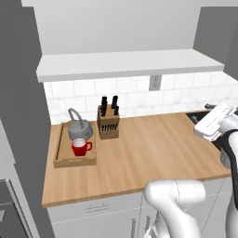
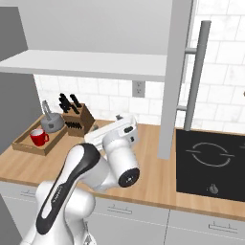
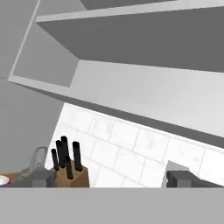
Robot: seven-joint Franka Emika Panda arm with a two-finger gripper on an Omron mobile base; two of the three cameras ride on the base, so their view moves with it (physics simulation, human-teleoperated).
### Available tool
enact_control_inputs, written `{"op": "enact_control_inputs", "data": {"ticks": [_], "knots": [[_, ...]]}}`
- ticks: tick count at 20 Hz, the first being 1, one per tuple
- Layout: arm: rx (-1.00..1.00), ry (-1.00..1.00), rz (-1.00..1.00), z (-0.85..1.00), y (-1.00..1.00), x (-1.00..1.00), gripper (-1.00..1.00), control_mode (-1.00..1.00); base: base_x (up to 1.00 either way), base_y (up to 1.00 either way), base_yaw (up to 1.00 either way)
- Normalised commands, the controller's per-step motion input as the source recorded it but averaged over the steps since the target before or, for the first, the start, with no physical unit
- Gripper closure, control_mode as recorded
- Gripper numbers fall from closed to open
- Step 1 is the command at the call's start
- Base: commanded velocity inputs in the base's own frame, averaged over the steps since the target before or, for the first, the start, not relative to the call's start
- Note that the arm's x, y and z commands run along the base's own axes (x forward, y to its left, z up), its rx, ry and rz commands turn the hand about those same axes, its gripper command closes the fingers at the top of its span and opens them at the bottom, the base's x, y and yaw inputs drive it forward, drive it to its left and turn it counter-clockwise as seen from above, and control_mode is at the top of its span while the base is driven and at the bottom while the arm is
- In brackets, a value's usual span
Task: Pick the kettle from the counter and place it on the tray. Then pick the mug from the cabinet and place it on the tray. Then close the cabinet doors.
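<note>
Gripper: two-finger gripper [image 3: 109,180], jaws wide apart, holding nothing.
Kettle: squat grey metal kettle [image 1: 80,128] on the shallow wooden tray [image 1: 59,149].
Mug: small red mug [image 1: 81,148] on tray, just before kettle.
Door: tall grey cabinet door [image 2: 175,72] stands open.

Grey kettle [image 1: 79,128] and red mug [image 1: 82,147] upright in wooden tray [image 1: 60,148], cabinet door [image 2: 178,72] open

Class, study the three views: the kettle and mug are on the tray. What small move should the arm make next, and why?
Probably swing the open gripper towards a cabinet door to start pushing it shut. The kettle and red mug already sit on the tray, and the cabinet floor is bare, while the door with its bar handle stands open.
</note>
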Motion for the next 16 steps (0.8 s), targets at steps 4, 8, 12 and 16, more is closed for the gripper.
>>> {"op": "enact_control_inputs", "data": {"ticks": [4,8,12,16], "knots": [[0.00,-0.12,-0.11,-0.05,-0.46,0.00,-1.00,-1.00,0.00,0.00,0.00],[0.00,-0.13,-0.05,0.00,-0.64,0.00,-1.00,-1.00,0.00,0.00,0.00],[0.00,-0.07,-0.03,-0.03,-0.58,0.00,-1.00,-1.00,0.00,0.00,0.00],[0.00,-0.15,-0.02,-0.13,-0.49,0.00,-1.00,-1.00,0.00,0.00,0.00]]}}
